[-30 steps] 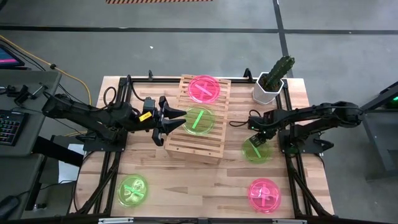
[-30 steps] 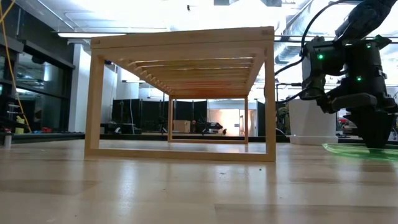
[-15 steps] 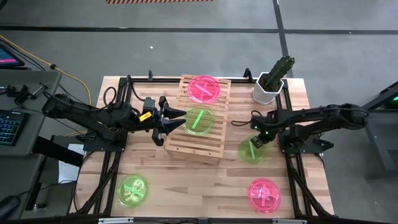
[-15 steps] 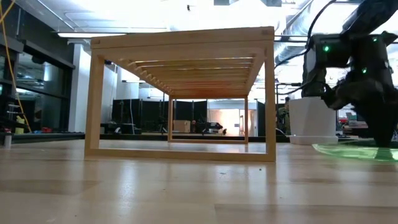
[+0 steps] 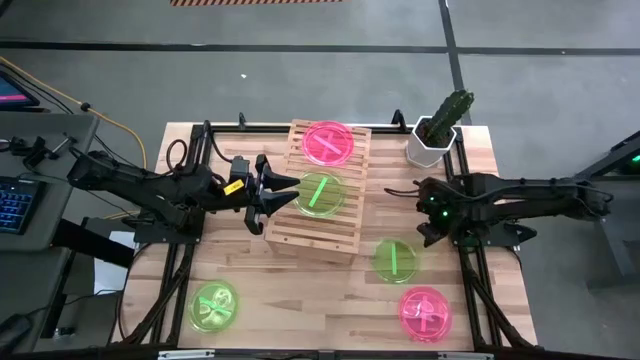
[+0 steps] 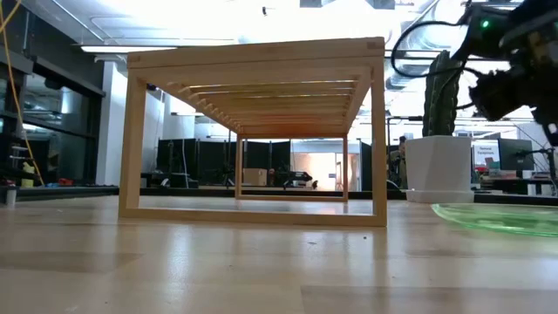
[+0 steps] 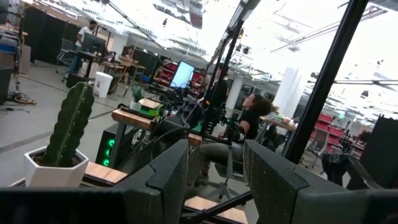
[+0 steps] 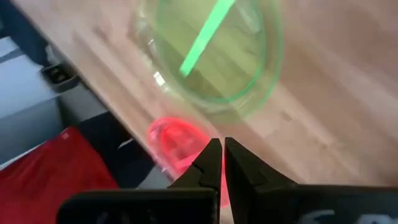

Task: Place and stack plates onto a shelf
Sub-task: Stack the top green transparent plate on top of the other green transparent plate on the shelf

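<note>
Resting on the shelf (image 5: 320, 235): one pink plate (image 5: 328, 142), one green plate (image 5: 319, 192). Right gripper (image 8: 222, 155) (fingers pinched together, empty) hangs beside a loose green plate (image 5: 395, 259); left gripper (image 5: 283, 192) stands parted at the shelf edge.

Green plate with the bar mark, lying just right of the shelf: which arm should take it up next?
Right, probably. The right gripper, fingers shut, hangs beside that green plate, which lies flat on the table. The left gripper waits at the shelf, on its far side.
</note>
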`<action>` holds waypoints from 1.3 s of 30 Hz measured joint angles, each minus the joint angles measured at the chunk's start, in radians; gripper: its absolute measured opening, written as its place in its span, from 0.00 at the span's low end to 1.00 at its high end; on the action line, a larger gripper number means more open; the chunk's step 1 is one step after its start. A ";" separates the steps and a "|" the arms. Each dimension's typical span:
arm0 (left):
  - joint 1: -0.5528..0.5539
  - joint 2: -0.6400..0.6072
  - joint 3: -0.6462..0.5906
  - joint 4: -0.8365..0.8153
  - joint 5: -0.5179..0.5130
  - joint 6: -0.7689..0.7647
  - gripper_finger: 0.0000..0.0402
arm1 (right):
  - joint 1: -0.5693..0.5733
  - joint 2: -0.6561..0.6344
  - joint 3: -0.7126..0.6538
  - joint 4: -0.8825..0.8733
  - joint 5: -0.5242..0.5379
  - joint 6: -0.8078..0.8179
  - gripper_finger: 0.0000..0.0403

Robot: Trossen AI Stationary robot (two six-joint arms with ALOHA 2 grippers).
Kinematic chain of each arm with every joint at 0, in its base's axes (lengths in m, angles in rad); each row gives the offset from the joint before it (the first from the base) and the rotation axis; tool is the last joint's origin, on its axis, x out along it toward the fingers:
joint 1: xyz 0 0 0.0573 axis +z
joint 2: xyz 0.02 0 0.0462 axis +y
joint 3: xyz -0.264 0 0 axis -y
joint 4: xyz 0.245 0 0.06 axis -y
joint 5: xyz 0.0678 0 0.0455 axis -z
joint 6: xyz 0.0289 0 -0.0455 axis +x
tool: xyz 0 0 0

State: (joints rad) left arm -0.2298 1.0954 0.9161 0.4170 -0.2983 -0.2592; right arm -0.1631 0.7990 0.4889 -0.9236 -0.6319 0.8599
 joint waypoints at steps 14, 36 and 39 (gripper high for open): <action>0.000 0.000 0.000 -0.001 0.000 0.000 0.36 | 0.080 -0.058 0.001 0.115 0.279 0.230 0.00; 0.000 0.000 0.000 -0.001 -0.001 0.008 0.36 | 0.470 -0.058 -0.193 0.381 0.857 0.642 0.48; 0.000 0.000 0.000 -0.001 -0.002 0.008 0.36 | 0.503 -0.058 -0.246 0.463 0.873 0.671 0.48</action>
State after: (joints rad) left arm -0.2295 1.0955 0.9161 0.4160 -0.2999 -0.2512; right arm 0.3396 0.7410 0.2431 -0.4611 0.2416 1.5306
